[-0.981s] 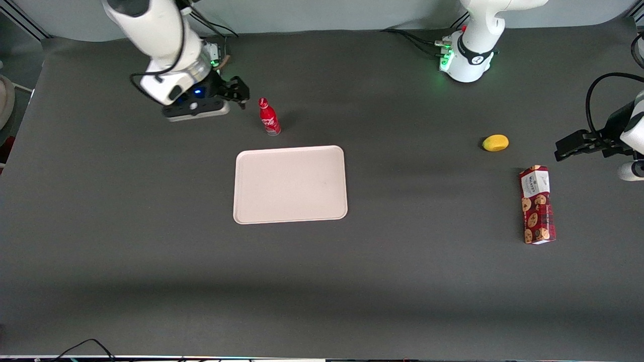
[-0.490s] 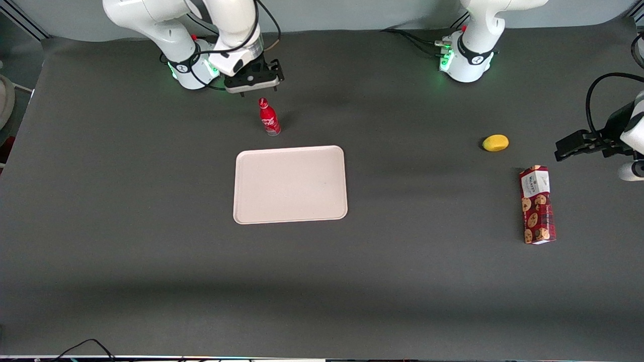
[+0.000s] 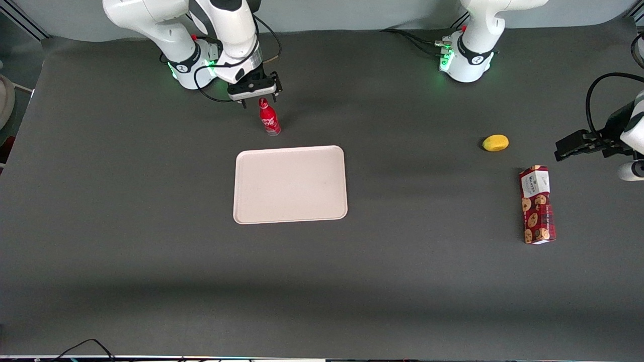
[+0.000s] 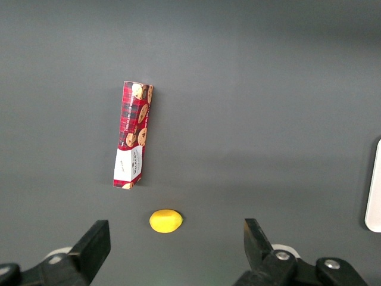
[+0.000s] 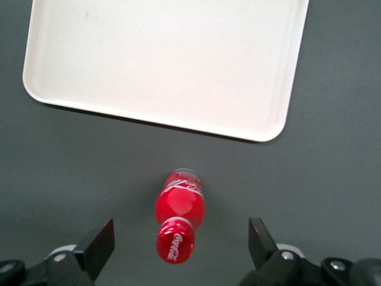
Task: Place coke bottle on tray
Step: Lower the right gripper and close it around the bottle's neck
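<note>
The coke bottle (image 3: 268, 118) stands upright on the dark table, a little farther from the front camera than the tray (image 3: 290, 184). My right gripper (image 3: 257, 99) hangs open just above the bottle's red cap. In the right wrist view the cap and red body (image 5: 178, 219) show from above between the two wide-apart fingers (image 5: 100, 241), not touched by either, with the pale tray (image 5: 166, 59) close by. The gripper (image 5: 180, 245) holds nothing.
A yellow lemon-like fruit (image 3: 495, 143) and a red cookie box (image 3: 537, 204) lie toward the parked arm's end of the table; both also show in the left wrist view, the fruit (image 4: 165, 220) and the box (image 4: 133, 134).
My right arm swung from beside the bottle, toward the working arm's end, to above it, and in the last half second came down and nearer to the cap. The bottle has not moved.
</note>
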